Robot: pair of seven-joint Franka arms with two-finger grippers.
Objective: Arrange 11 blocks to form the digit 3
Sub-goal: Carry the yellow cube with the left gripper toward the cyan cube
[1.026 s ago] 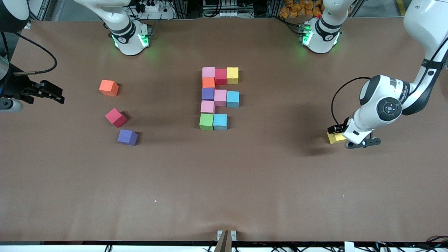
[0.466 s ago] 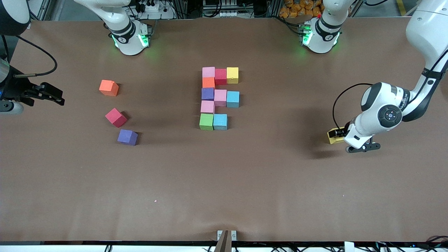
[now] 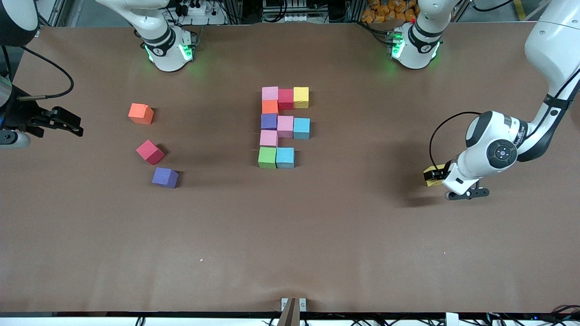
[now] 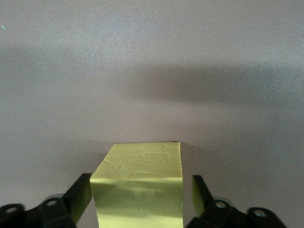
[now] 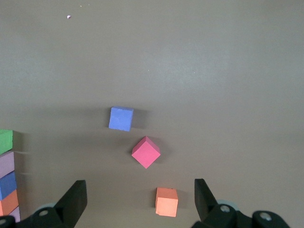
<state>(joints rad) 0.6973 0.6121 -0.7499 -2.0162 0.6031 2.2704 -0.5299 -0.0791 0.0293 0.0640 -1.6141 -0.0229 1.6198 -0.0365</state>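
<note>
**Yellow block bracketed, grip not yet made**

The yellow block (image 4: 137,190) is seen on the counter (image 3: 290,235) toward the left arm's end, well apart from the unfinished digit 3 (image 3: 283,127) at the middle. It is straddled by the left end effector (image 3: 442,181), whose fingers (image 4: 78,197) are spread on either side of it, with a gap still visible on one side in the left wrist view; no firm pinch is shown.

Several risks are judged from this. The block appears slightly off-centre between the fingers, so it could be pushed or turned on closing, and a skewed hold would be carried into the placement. The digit's open slot lies beside the light blue block (image 3: 285,157) in the row nearest the front camera; a tilted or low approach could knock that block or the green block (image 3: 267,157) out of line.

The right end effector (image 3: 59,121) is held spread above the counter's edge at the right arm's end, waiting. Three loose blocks (image 3: 152,151) are left near it, unused.
</note>
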